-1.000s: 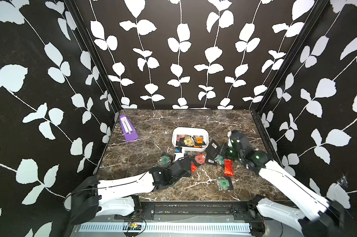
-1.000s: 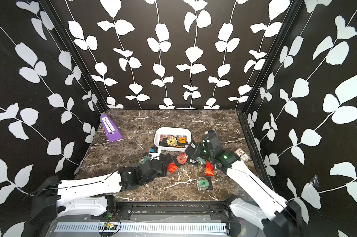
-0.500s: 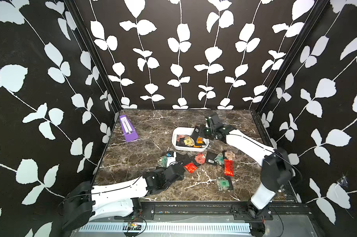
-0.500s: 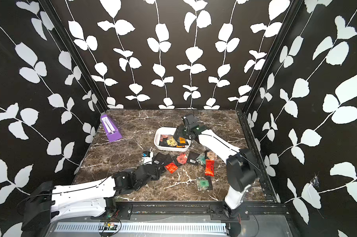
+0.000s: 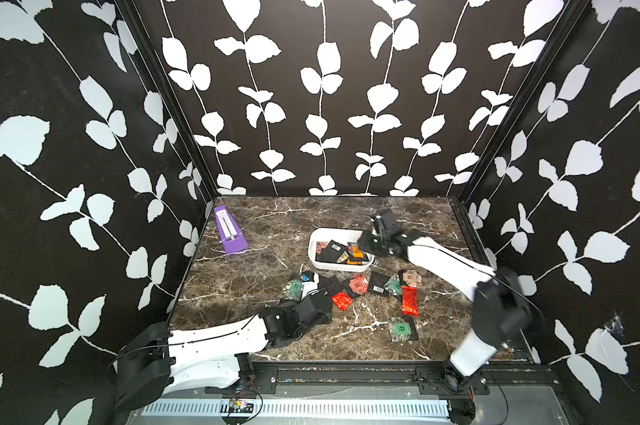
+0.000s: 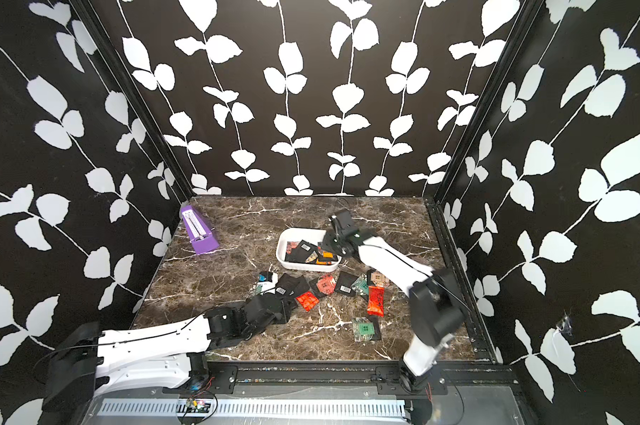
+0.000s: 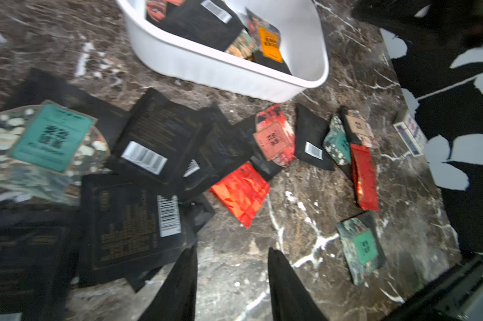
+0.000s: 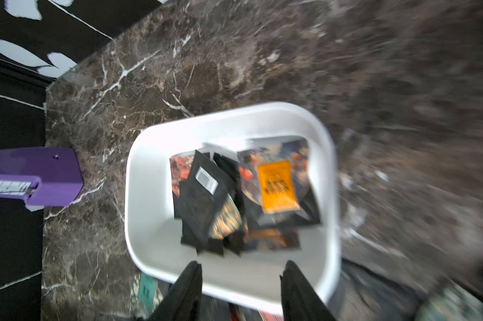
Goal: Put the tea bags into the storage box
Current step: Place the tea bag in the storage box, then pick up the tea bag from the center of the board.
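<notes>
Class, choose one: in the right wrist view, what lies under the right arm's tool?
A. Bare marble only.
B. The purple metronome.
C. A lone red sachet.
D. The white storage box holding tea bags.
D: the right tool hangs open and empty over one rim of the white storage box, with tea bags piled inside.

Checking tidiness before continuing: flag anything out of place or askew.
Many tea bags lie scattered and overlapping in front of the box, not in it. A purple metronome stands apart at the far left.
</notes>
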Available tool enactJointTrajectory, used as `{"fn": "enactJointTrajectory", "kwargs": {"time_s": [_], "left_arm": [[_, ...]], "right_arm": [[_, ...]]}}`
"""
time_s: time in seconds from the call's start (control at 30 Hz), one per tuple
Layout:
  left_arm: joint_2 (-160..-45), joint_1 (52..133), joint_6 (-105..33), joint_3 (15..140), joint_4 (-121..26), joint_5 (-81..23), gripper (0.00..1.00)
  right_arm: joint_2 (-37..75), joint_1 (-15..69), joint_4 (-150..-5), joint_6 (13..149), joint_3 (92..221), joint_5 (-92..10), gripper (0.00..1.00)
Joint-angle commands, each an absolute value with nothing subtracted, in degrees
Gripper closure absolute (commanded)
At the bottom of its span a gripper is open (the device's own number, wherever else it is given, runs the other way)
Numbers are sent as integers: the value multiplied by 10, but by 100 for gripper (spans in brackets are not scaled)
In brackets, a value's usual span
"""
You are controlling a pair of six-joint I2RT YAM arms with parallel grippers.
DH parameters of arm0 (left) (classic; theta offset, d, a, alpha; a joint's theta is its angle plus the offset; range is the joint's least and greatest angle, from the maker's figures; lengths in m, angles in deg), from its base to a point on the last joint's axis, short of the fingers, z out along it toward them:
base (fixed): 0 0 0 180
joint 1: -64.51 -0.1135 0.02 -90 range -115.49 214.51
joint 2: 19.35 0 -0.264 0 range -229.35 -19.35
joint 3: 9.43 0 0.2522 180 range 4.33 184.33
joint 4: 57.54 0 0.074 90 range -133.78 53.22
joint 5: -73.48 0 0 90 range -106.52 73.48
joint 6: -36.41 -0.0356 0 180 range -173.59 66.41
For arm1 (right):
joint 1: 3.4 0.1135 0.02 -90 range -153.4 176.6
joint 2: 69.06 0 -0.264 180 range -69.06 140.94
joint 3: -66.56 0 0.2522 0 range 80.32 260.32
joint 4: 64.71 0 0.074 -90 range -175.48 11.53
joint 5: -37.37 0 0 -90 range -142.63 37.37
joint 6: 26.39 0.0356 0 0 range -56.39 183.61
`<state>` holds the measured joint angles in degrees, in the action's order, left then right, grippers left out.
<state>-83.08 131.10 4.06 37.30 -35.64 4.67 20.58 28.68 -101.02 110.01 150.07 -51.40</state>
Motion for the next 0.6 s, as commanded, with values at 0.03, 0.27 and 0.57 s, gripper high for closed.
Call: {"fn": "enactJointTrajectory", "kwargs": {"time_s": [0.03, 0.27, 0.57], "left_arm": [[-865, 1313, 31, 405, -403, -8, 66], [-991, 1351, 44, 515, -415, -34, 69], [-1141, 1395, 88, 638, -393, -82, 89]], "right_arm": [[40, 284, -1064, 1085, 1408, -572, 52], [-192, 285, -1231, 1112, 1279, -612, 51], [-362, 284, -1331, 1203, 1133, -574, 52]]}}
